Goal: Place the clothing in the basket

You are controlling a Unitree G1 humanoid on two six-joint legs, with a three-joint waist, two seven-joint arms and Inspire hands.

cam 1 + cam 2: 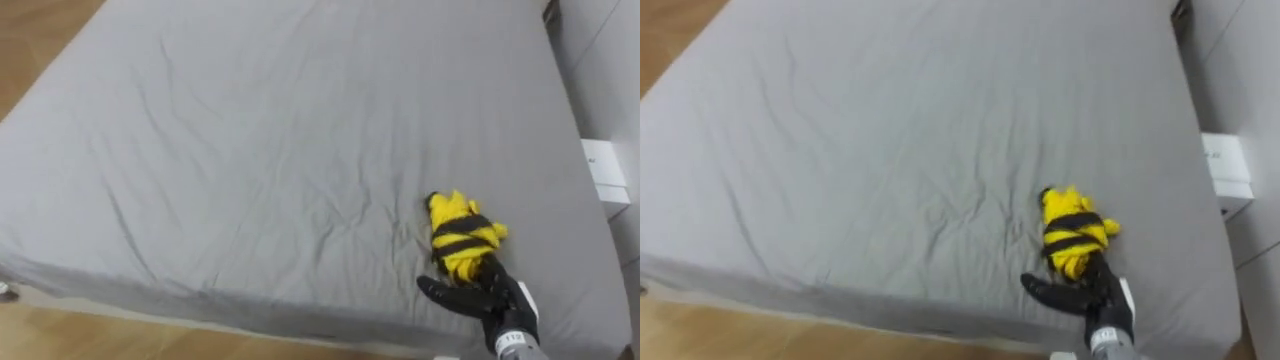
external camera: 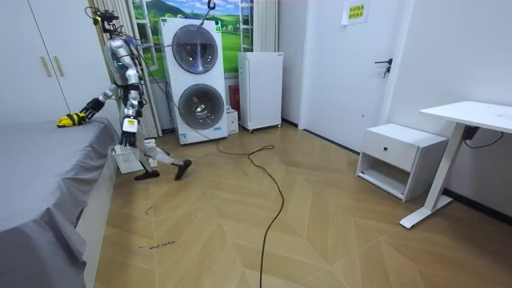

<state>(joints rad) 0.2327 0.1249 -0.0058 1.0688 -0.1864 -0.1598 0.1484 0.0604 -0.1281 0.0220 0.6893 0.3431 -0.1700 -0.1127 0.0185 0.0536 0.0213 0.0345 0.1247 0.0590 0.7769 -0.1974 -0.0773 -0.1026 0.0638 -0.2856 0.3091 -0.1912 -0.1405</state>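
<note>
No text or number but the 112 on the robot's wrist can be read in any view. In the room view a yellow-green notice (image 2: pixel 356 12) hangs high on the white door, its print too small to tell. The white box (image 1: pixel 606 172) beside the bed (image 1: pixel 300 150) bears only a faint mark.

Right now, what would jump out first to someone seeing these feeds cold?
The bunched yellow-and-black striped garment stands out most, lying on the plain grey bed near its near right corner. The robot's right hand is at the garment's near end. In the room view the robot stands at the bed's edge with that arm stretched to the garment, and a stacked washer and dryer behind it.
</note>
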